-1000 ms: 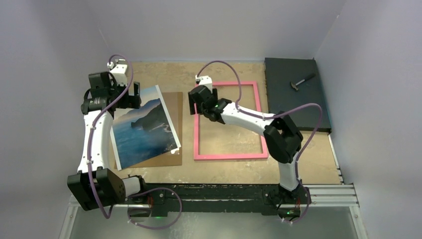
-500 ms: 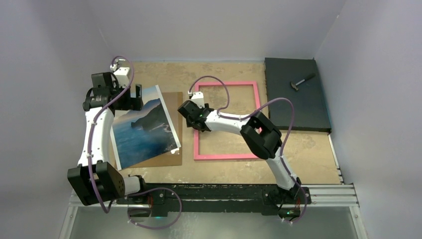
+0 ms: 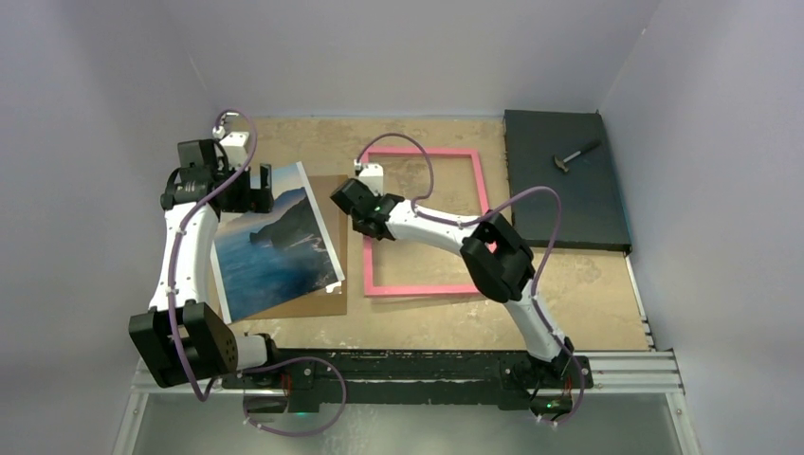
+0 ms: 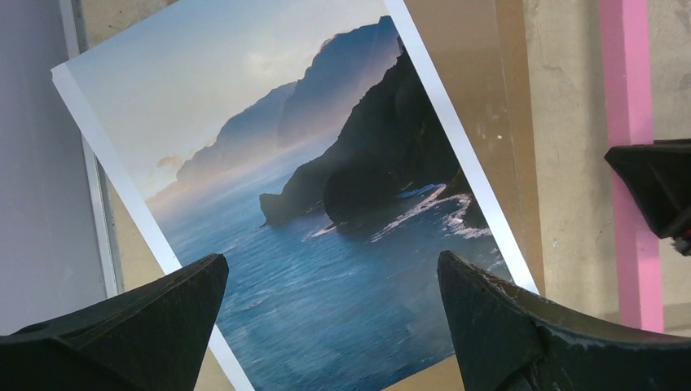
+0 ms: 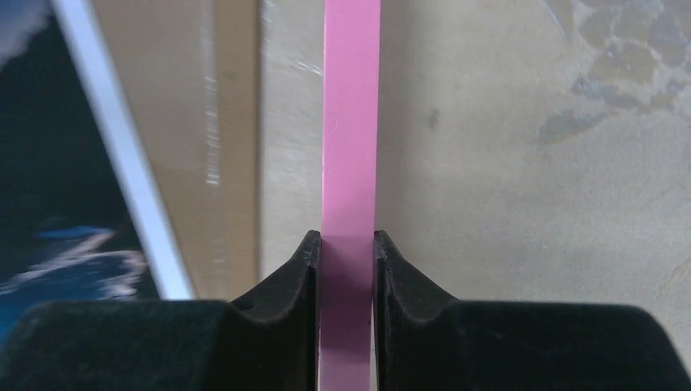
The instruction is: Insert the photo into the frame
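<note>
Small hammer [image 3: 576, 156] sitting on a black mat [image 3: 569, 213] far right, plus a brown backing board [image 3: 334, 213] flat on the bench [image 3: 427, 322].

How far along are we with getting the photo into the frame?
Nothing is finished: the photo lies on the brown backing board, outside the frame. In hand: the right claw is pinched on the frame rail nearest the photo, while the left claw hangs open over the photo. Left to do: get the photo into the frame.
</note>
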Controlling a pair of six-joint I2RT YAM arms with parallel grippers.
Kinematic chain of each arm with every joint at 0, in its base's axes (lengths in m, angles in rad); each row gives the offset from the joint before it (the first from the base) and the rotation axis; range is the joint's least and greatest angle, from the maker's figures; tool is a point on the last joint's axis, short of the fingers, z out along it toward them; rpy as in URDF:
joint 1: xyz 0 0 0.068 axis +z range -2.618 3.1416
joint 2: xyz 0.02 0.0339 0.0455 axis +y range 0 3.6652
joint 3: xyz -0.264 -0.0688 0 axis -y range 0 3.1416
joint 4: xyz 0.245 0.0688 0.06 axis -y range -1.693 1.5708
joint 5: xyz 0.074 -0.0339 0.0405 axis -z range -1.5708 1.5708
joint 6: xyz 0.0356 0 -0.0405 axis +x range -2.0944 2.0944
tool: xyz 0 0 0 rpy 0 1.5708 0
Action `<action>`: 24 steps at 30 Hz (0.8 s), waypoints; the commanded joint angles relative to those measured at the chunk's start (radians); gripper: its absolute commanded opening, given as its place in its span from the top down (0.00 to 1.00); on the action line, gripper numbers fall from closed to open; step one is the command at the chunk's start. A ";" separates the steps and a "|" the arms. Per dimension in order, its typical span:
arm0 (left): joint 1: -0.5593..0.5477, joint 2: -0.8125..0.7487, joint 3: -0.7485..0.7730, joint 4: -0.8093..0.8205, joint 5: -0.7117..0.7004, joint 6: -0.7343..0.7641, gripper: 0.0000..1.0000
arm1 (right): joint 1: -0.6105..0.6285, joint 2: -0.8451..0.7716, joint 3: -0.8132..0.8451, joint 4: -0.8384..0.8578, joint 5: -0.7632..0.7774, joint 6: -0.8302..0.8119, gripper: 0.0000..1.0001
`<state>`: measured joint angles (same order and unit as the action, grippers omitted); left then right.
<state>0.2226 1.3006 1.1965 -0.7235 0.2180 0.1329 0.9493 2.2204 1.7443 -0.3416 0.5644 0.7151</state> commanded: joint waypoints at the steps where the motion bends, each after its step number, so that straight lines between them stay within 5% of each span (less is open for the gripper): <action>1: 0.008 -0.003 0.006 -0.004 0.006 -0.008 0.00 | 0.005 -0.151 0.117 -0.018 -0.054 0.016 0.89; 15: 0.008 -0.016 -0.005 -0.067 0.159 0.002 0.00 | -0.026 -0.416 0.158 0.038 -0.305 0.145 0.91; 24: 0.008 -0.042 -0.027 -0.068 0.257 -0.015 0.00 | -0.104 -0.528 -0.052 0.370 -0.653 0.343 0.94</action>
<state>0.2226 1.2907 1.1816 -0.7895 0.3897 0.1322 0.8803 1.7771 1.7798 -0.2073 0.0891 0.9421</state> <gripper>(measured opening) 0.996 0.243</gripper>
